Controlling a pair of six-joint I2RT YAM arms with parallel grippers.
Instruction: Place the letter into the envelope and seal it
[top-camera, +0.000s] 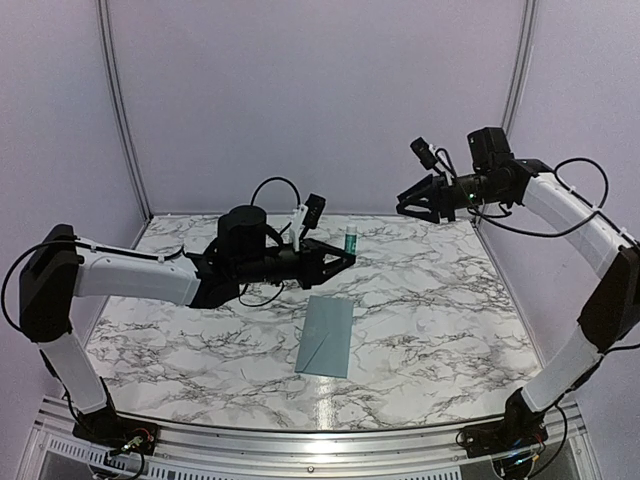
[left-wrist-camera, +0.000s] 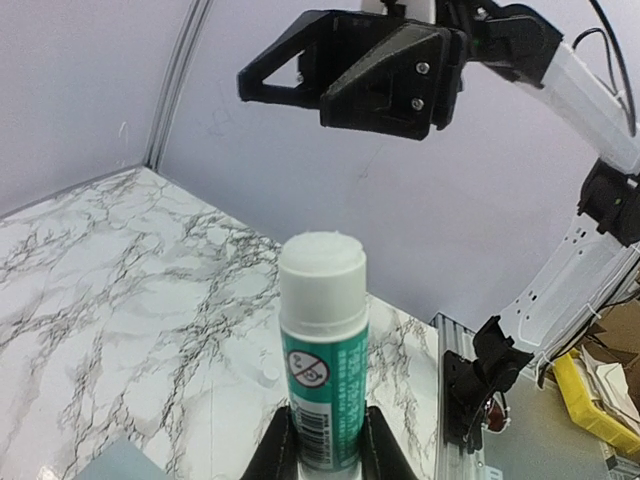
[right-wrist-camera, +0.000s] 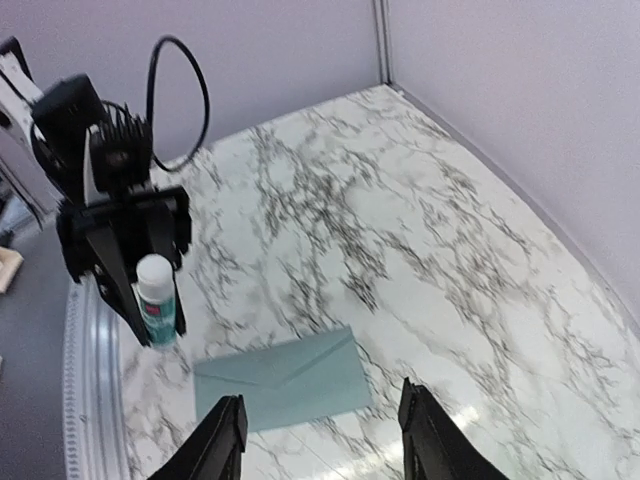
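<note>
The grey-blue envelope (top-camera: 328, 335) (right-wrist-camera: 285, 380) lies flat on the marble table just right of centre, its flap folded down. The letter is out of view. My left gripper (top-camera: 347, 257) (left-wrist-camera: 325, 445) hovers beyond the envelope's far end, shut on the base of a small white-green tube (top-camera: 351, 240) (left-wrist-camera: 322, 360) (right-wrist-camera: 157, 298) that stands upright with its white cap on top. My right gripper (top-camera: 405, 207) (right-wrist-camera: 320, 440) hangs high over the back right of the table, open and empty, apart from the tube.
Pale booth walls close in the back and both sides. A metal rail (top-camera: 300, 440) runs along the near table edge. A yellow bin (left-wrist-camera: 590, 395) sits off the table beyond the right arm's base.
</note>
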